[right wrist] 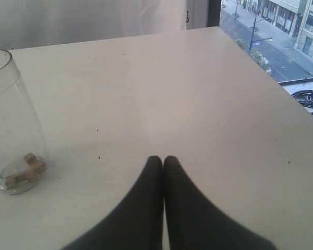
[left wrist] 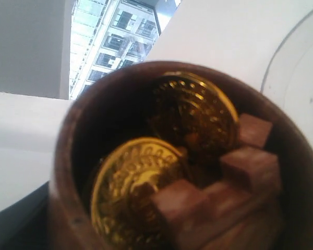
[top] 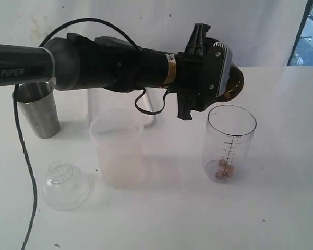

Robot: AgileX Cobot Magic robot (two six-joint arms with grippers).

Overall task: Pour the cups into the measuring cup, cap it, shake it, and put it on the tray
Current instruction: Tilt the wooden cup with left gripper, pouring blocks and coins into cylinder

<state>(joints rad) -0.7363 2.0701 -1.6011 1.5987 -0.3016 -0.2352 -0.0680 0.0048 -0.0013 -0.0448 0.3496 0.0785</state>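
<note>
left gripper (top: pixel 227 78), reaching across the white table (top: pixel 281 208), is clamped on the short, rounded brown wooden cup (top: pixel 237 83). the cup is tipped well over, just above the open top of the tall clear plastic measuring cup with a black printed scale (top: pixel 230 143). the left wrist view looks into the wooden cup (left wrist: pixel 68 172): two embossed gold coins (left wrist: pixel 133 192) and several small brown wooden cubes (left wrist: pixel 250 166) lie against its lower wall, not yet out. a few pale wooden blocks (top: pixel 223 169) already rest on the measuring cup's floor. right gripper (right wrist: pixel 163 159) is held well above the table, jaws together with nothing between them, near the measuring cup (right wrist: pixel 10 125) but apart from it. the tapered shiny steel tumbler (top: pixel 37 112) stands upright well to the left, beyond the wide frosted plastic tumbler (top: pixel 118 148) and the clear domed lid (top: pixel 65 185). judgement: the wooden cup's pour is the step in hand. centre the cup's lip over the narrow mouth before adding tilt, then roll the wrist slowly. the flat coins may slide out together, strike the rim and skip onto the table, or topple the light cylinder.
</note>
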